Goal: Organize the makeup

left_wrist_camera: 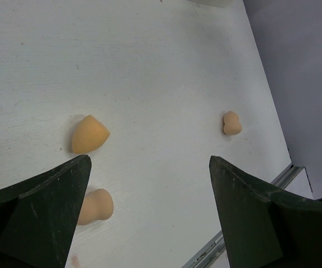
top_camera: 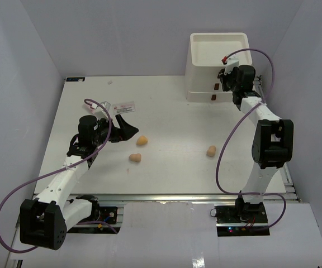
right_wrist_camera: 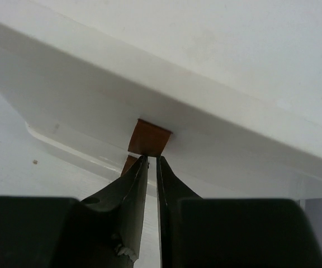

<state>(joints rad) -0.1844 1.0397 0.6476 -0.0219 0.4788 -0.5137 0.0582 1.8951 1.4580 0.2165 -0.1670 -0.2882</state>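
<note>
Tan sponges near left tool, spread wide; right tool barely parted

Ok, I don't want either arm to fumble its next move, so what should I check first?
1. The left hand is open: ok.
2. The nearest sponge sits between its fingers: not ok, it lies ahead, off to one side.
3. The second sponge and far sponge lie free: ok.
4. The right hand grips the brown tab: not ok, jaws barely parted, tab beyond the tips.
5. A drawer of the drawer unit is pulled out: not ok, the drawers are shut.
</note>
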